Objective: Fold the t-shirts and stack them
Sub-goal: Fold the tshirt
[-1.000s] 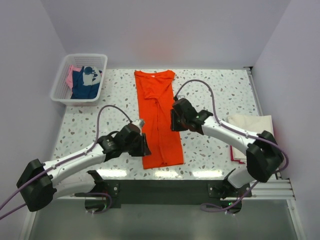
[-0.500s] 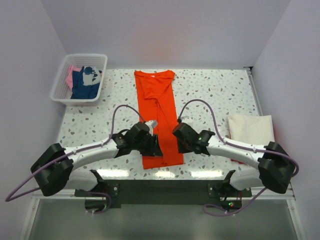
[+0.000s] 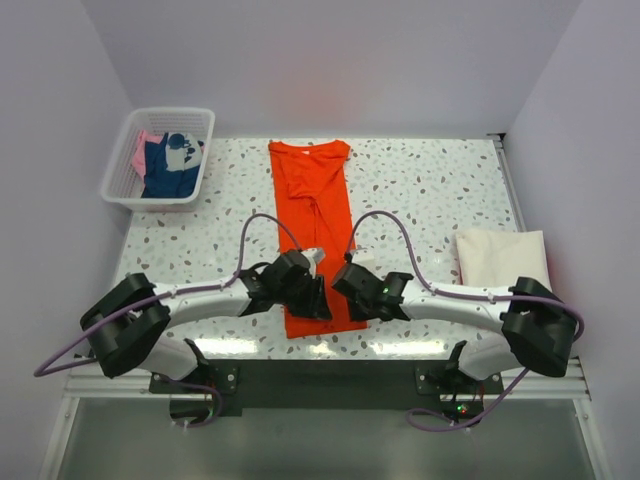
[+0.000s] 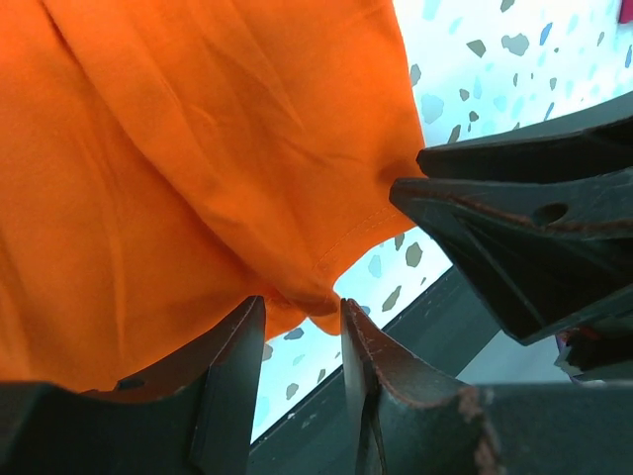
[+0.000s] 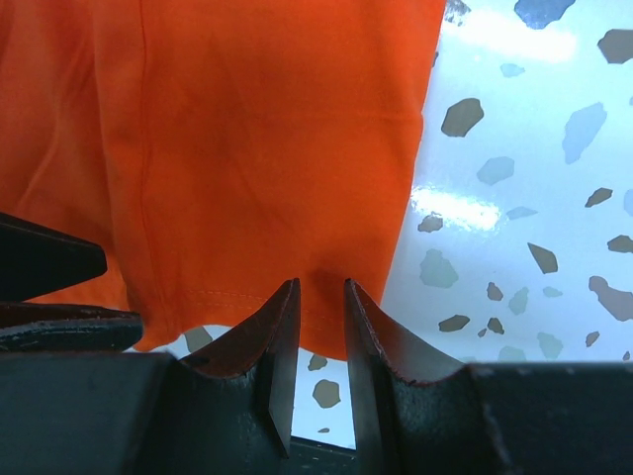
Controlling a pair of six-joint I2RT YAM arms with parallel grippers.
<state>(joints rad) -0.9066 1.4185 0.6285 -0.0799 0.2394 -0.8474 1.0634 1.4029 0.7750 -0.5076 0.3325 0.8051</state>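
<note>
The bright orange t-shirt (image 3: 312, 215) lies on the table as a long strip folded lengthwise, collar at the far end. Both grippers are at its near hem. My left gripper (image 3: 319, 301) is open, and the hem's puckered middle sits between its fingertips (image 4: 255, 315). My right gripper (image 3: 347, 298) is open with a narrower gap. Its fingertips (image 5: 287, 297) straddle the hem near the shirt's right edge (image 5: 415, 168). The right gripper's black body (image 4: 524, 228) shows in the left wrist view.
A white mesh basket (image 3: 170, 112) at the far left holds a navy blue t-shirt (image 3: 168, 172) and a pink one (image 3: 143, 152). A folded cream-white t-shirt (image 3: 500, 258) lies at the right edge over a red one (image 3: 468, 310). The table's dark near edge (image 4: 425, 336) runs just in front of the hem.
Both arms swung in toward the shirt's near hem, the left from beside it and the right from its middle. Both grippers now stand close together at the hem.
</note>
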